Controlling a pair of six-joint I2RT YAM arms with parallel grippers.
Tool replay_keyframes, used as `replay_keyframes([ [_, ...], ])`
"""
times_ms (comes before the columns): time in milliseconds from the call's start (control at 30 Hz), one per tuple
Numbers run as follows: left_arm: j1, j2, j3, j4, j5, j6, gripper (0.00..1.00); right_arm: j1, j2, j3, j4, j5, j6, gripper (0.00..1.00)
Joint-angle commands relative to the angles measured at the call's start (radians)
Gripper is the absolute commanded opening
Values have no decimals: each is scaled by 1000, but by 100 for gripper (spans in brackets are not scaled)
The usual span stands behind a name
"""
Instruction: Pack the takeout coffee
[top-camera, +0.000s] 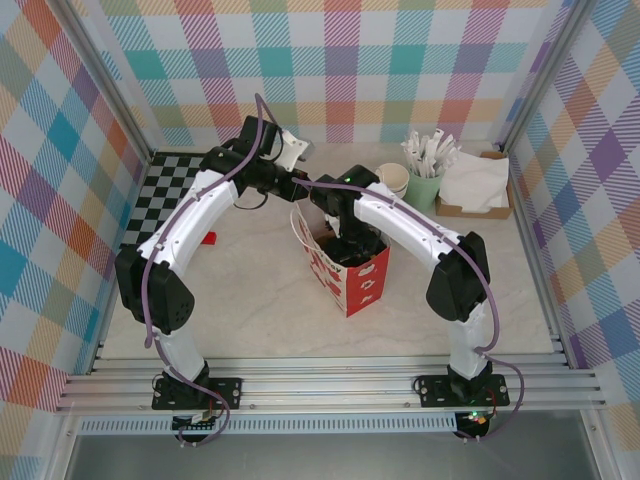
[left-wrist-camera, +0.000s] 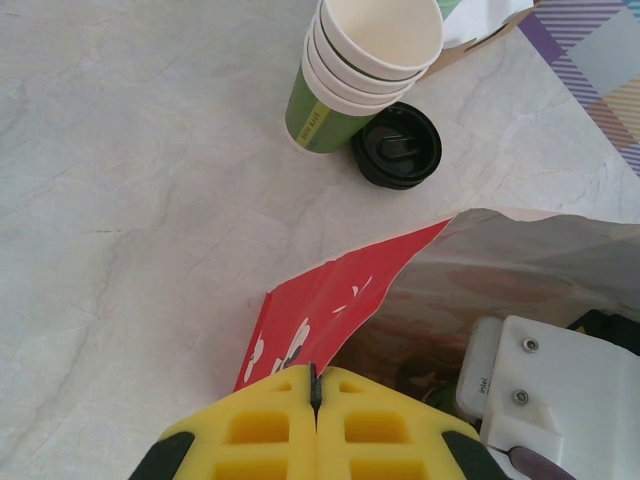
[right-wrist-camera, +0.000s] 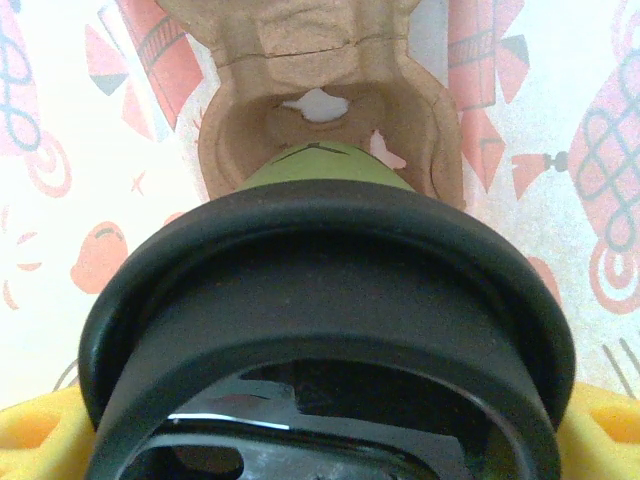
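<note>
The takeout coffee (right-wrist-camera: 320, 300), a dark-green cup under a round black lid, sits between the yellow fingers (right-wrist-camera: 30, 435) of my right gripper (right-wrist-camera: 320, 440), which is shut on it. It hangs inside the red-and-white paper bag (top-camera: 352, 275), just above a brown cardboard cup carrier (right-wrist-camera: 320, 90) at the bag's bottom. My left gripper (left-wrist-camera: 316, 385) is shut on the bag's upper edge (left-wrist-camera: 335, 295) and holds the mouth open. From above, my right gripper (top-camera: 345, 240) reaches down into the bag and my left gripper (top-camera: 298, 185) is at its rim.
A stack of lidless green cups (left-wrist-camera: 350, 70) and spare black lids (left-wrist-camera: 397, 145) stand behind the bag. A pale-green cup of white-wrapped sticks (top-camera: 425, 170) and a box of napkins (top-camera: 478, 185) sit at back right. A checkered mat (top-camera: 165, 180) lies at back left.
</note>
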Motion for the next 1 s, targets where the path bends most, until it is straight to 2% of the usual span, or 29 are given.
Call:
replay_keyframes([
  [0,-7,-28,24,-10,15,9,0,-6,14,-16,-11,-11,1,36],
  [967,-7,-25,20,-10,25,12,0,-13,-38,-41,36,39,17,35],
])
